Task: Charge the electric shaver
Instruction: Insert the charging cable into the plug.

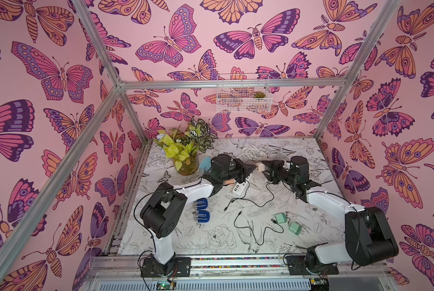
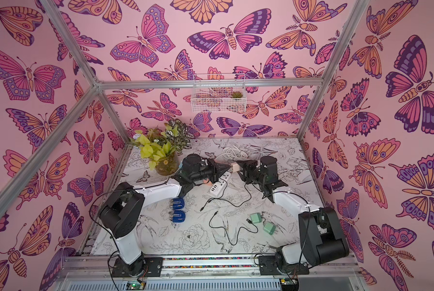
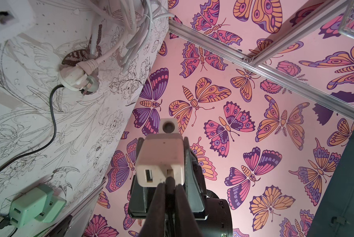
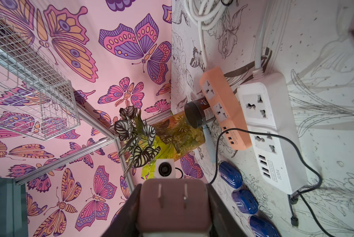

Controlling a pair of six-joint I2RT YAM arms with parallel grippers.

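My two grippers meet in mid-air over the white power strip [image 1: 241, 188]. My right gripper [image 1: 263, 168] [image 4: 173, 191] is shut on a white USB charger block [image 1: 259, 166] [image 3: 159, 160], whose two prongs face its wrist camera. My left gripper [image 1: 253, 169] [image 3: 170, 185] is shut on the plug of a black cable [image 1: 269, 194], and the plug tip sits at one of the block's USB ports. A light-blue oblong body [image 1: 206, 162] [image 4: 210, 143] by the vase looks like the electric shaver, half hidden behind my left arm.
An orange power strip [image 4: 223, 106] lies beside the white one. Three blue plugs [image 1: 202, 210] lie near my left arm, two green charger blocks [image 1: 287, 223] and loose black cables [image 1: 251, 226] at front right. A plant vase [image 1: 187, 161] and a white cable coil [image 1: 256, 151] stand at the back.
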